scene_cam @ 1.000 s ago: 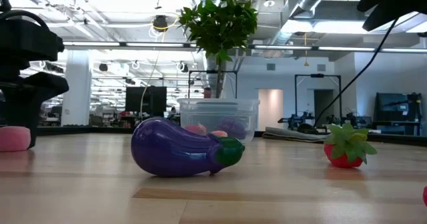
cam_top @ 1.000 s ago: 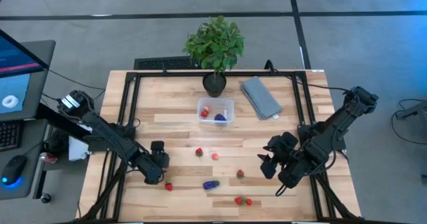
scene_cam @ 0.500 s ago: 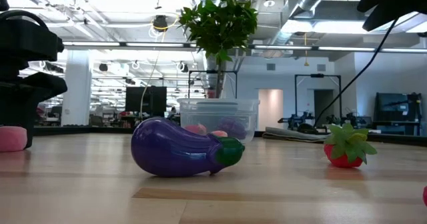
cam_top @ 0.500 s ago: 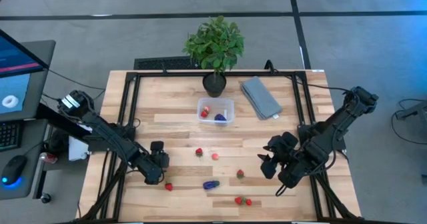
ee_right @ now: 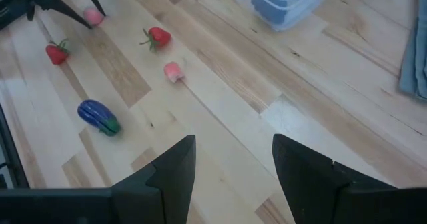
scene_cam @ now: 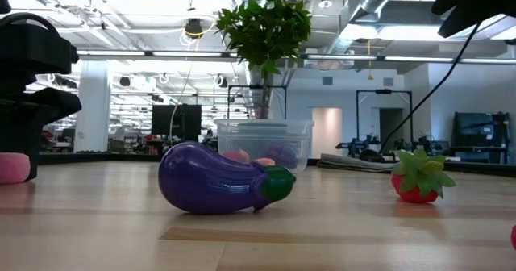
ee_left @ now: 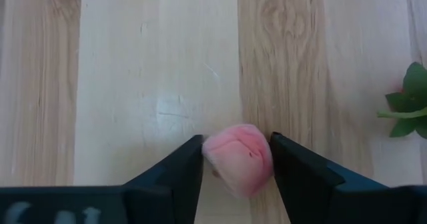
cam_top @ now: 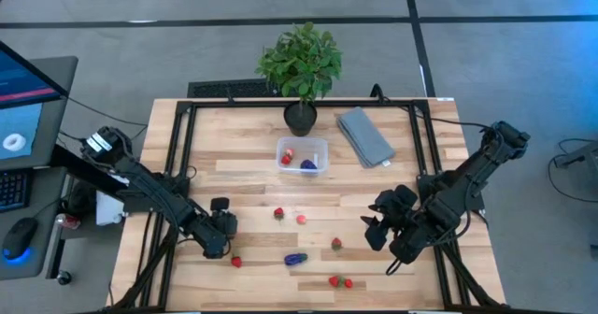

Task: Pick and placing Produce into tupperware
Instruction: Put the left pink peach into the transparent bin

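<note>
A pink round piece of produce [ee_left: 238, 159] lies on the wooden table between the fingers of my left gripper [ee_left: 235, 147], near the table's near left part [cam_top: 217, 247]. More produce lies loose: a purple eggplant [cam_top: 295, 258], strawberries [cam_top: 236, 262] [cam_top: 278, 213] [cam_top: 336, 244], another pink piece [cam_top: 301, 220] and two red pieces [cam_top: 340, 281]. The clear tupperware [cam_top: 303, 155] stands farther back with a red and a purple piece inside. My right gripper [cam_top: 378, 230] hangs open above the table's right side, nothing between its fingers [ee_right: 233, 164]. My left gripper pinches the pink piece by its two opposite sides [ee_left: 208, 156] between its two fingers. The fingers slant down at it from the table's left. The piece sits on the table top [scene_cam: 11, 168].
A potted plant [cam_top: 301, 66] stands at the far edge behind the tupperware, and a folded grey cloth [cam_top: 364, 135] lies to its right. Black frame rails [cam_top: 182, 146] run along the table's left and right sides. Bare wood lies between the loose produce and the tupperware.
The fingers of my left gripper have closed in on the pink piece. The piece stays on the table.
</note>
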